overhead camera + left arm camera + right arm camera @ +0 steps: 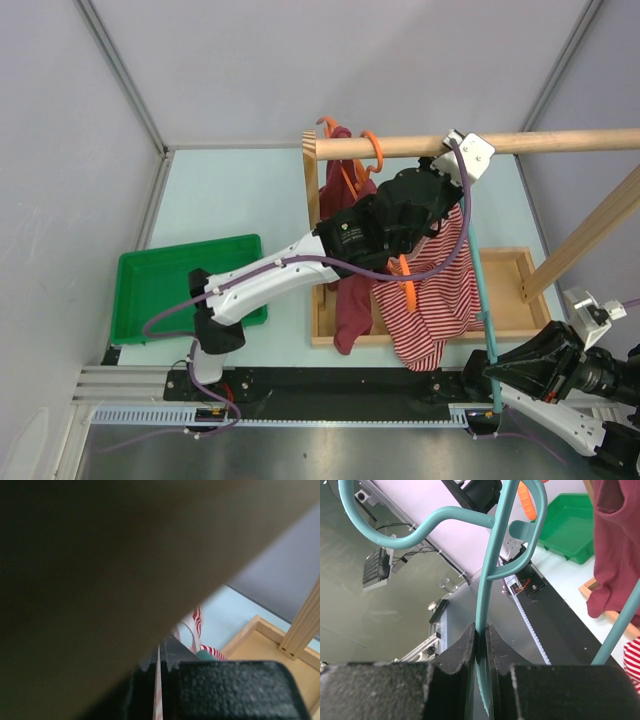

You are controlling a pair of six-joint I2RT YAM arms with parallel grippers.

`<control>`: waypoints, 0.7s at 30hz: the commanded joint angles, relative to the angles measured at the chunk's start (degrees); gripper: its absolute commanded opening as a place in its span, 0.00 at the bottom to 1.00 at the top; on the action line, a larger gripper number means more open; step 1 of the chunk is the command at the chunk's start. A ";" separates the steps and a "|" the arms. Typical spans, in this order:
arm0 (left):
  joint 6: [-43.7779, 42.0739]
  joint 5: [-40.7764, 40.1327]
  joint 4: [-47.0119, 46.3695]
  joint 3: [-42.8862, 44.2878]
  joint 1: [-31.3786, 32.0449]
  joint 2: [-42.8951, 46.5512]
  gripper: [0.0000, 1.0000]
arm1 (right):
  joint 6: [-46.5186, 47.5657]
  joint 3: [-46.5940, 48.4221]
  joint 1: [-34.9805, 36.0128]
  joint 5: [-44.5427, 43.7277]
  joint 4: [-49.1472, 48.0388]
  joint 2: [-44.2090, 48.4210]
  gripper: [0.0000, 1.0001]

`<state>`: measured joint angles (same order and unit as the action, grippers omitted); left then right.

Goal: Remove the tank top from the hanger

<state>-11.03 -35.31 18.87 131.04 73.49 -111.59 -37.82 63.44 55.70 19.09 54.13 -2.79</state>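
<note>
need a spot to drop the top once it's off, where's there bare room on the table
Free: the green plastic tray at the left looks empty, and the pale table between it and the wooden rack base is bare. Crowded: the rack base, where the red-and-white striped tank top and maroon garment hang.
</note>
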 commanded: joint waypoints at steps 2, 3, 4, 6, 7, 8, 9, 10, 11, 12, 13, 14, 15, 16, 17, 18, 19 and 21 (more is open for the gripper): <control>1.27 1.46 -0.59 0.89 -0.63 2.60 0.00 | 3.10 4.58 -0.42 -2.30 0.71 0.77 0.00; 1.88 1.99 -0.51 0.45 -0.63 3.04 0.00 | 3.02 5.11 -0.42 -5.09 0.98 0.85 0.00; 2.15 2.70 -0.50 -0.69 -0.63 3.48 0.00 | 3.02 5.38 -0.59 -6.77 1.33 0.77 0.00; 3.37 4.97 -0.33 -1.75 -0.55 4.89 0.00 | 3.02 5.99 -0.60 -11.76 1.68 0.85 0.00; 3.64 5.86 -0.33 -2.80 -0.54 5.41 0.00 | 3.45 5.91 -0.68 -13.10 1.25 0.77 0.00; 3.99 6.56 -0.33 -3.42 -0.37 5.94 0.00 | 3.72 5.64 -0.68 -14.16 0.55 0.85 0.00; 4.26 8.14 -0.33 -3.95 -0.37 6.82 0.00 | 3.72 4.60 -0.60 -17.22 -0.07 0.77 0.00; 4.43 8.59 -0.24 -4.91 -0.28 7.26 0.00 | 3.72 3.89 -0.59 -18.81 -1.64 0.85 0.00; 4.44 8.94 -0.24 -5.36 -0.02 7.53 0.00 | 4.42 3.10 -0.51 -19.00 -2.70 0.77 0.00; 4.52 9.12 -0.07 -5.71 0.07 8.31 0.00 | 4.77 2.14 -0.42 -22.05 -3.84 0.77 0.00; 4.61 9.81 0.11 -6.23 0.16 8.58 0.00 | 5.12 0.73 -0.25 -23.21 -5.68 0.77 0.00; 4.61 10.26 0.28 -6.59 0.42 9.02 0.00 | 6.17 0.11 -0.24 -24.18 -6.74 0.50 0.00; 4.87 10.78 0.46 -6.85 0.68 9.37 0.00 | 6.70 -0.42 -0.07 -25.58 -7.71 0.50 0.00; 5.14 11.92 0.64 -7.29 0.69 9.98 0.00 | 7.15 -0.94 0.45 -26.55 -9.11 0.24 0.00; 5.31 12.28 0.90 -7.47 1.03 10.34 0.00 | 7.50 -1.12 0.81 -27.69 -9.65 0.06 0.00; 5.49 12.80 1.08 -7.73 1.21 10.60 0.00 | 8.37 -1.30 1.33 -29.36 -10.18 -0.72 0.00; 5.75 13.42 1.34 -7.99 1.39 11.04 0.00 | 8.73 -1.30 2.21 -29.98 -11.31 -0.99 0.00; 6.36 14.39 1.78 -8.52 1.91 11.57 0.00 | 9.60 -1.39 3.09 -31.83 -12.81 -1.78 0.00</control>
<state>-6.85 -24.53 21.02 123.24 74.37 -104.27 -32.01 61.80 56.95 -5.96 49.82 -2.81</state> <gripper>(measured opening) 0.004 0.137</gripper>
